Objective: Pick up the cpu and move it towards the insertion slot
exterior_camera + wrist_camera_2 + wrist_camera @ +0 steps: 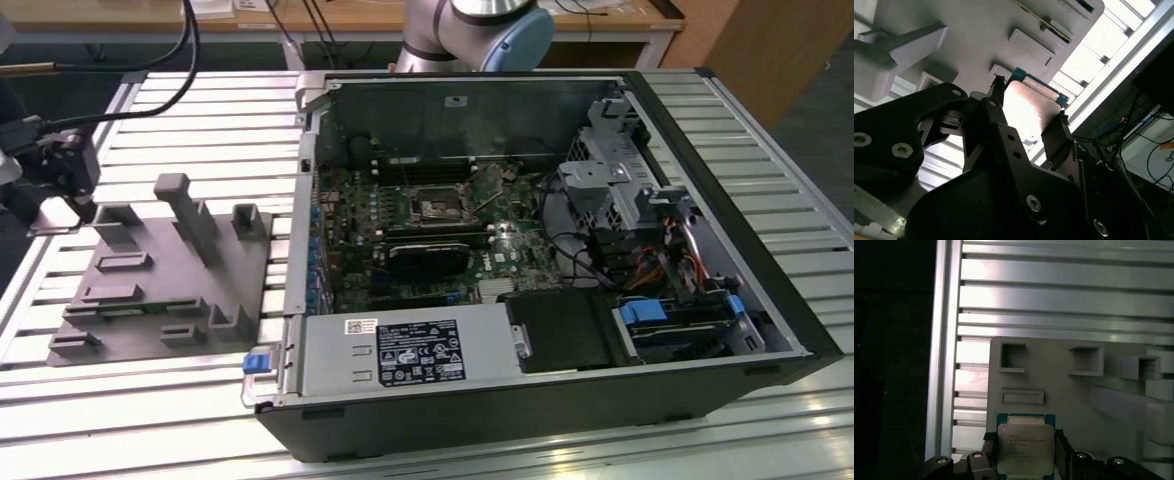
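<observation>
The cpu (1025, 447), a flat square chip with a silvery top and a blue-green rim, sits between my gripper's (1025, 456) dark fingers (1061, 454). They press on two opposite edges, so the gripper is shut on it. In the second wrist view the cpu (1029, 105) shows bright between the fingers (1058, 135), hanging above the grey fixture. In the exterior view my gripper (60, 185) is at the far left, beyond the fixture's edge. The insertion slot (437, 207), a square socket with a metal frame, lies on the motherboard inside the open case, near the exterior view's middle.
The grey plastic fixture (160, 270), with upright posts and shallow recesses, lies on the slatted metal table (747, 120). The open computer case (787, 330) holds a long black card (427, 258), a drive cage, cables and a power supply (400, 352). The arm's base (481, 30) stands behind the case.
</observation>
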Robot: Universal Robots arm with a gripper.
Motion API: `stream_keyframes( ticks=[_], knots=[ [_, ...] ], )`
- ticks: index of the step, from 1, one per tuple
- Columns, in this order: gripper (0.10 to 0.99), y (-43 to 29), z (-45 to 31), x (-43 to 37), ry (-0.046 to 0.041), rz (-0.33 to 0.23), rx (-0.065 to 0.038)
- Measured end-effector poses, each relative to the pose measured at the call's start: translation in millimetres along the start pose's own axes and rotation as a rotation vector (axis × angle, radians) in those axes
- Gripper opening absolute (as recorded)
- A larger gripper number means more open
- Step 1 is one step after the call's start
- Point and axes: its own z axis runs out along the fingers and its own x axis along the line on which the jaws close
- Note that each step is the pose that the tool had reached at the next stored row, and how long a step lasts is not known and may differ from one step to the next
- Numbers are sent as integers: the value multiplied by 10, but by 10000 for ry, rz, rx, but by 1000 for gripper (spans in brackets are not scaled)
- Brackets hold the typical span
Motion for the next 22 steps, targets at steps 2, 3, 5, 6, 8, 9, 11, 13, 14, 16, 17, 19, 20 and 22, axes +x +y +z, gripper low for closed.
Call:
stream_keyframes(
  ticks=[2,3,5,6,8,9,11,13,14,16,17,19,20,22],
  knots=[
    [545,1,-41,0,0,0,1],
    [545,2,-61,0,1,-1,0],
    [545,4,-100,0,0,-1,0],
    [545,4,-120,0,-1,0,0],
    [545,6,-162,1,1,0,1],
    [545,7,-183,1,0,0,0],
    [545,8,-221,1,-1,0,0],
    [545,9,-260,1,0,0,0],
    [545,10,-279,1,1,0,1],
    [545,11,-317,1,0,0,0],
    [545,12,-337,1,0,0,0],
    [545,13,-372,1,0,0,0],
    [545,13,-391,1,0,0,0],
    [545,15,-435,1,0,0,0]
  ],
)
